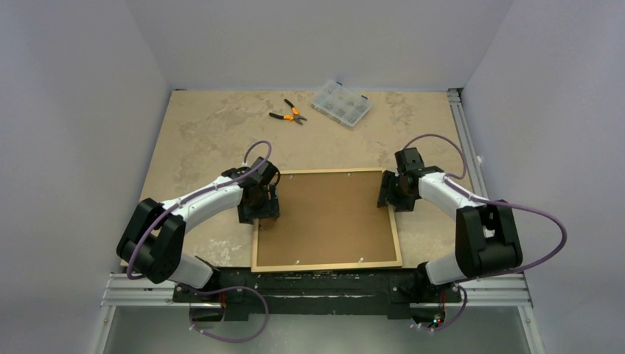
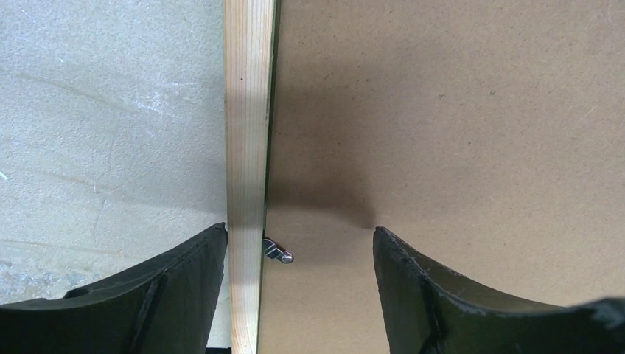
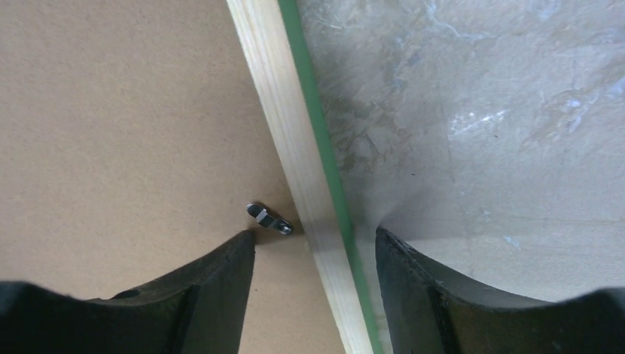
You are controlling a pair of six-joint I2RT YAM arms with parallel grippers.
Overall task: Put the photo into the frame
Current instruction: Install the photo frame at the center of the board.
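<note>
Frame (image 1: 328,265) is lying face down on the surface (image 1: 206,133) just past my bases. Pale wood back is up, a thin green edge shows, and a brown backing sheet (image 1: 328,217) sits inside it. My left end effector (image 1: 261,215) straddles the left rail, fingers apart, not gripping. My right end effector (image 1: 392,199) does the same on the right rail. The surface is mottled beige, with plain pale walls (image 1: 74,110) all round. Orange-handled pliers (image 1: 289,113) and a clear plastic box (image 1: 341,103) sit at the far edge.
</note>
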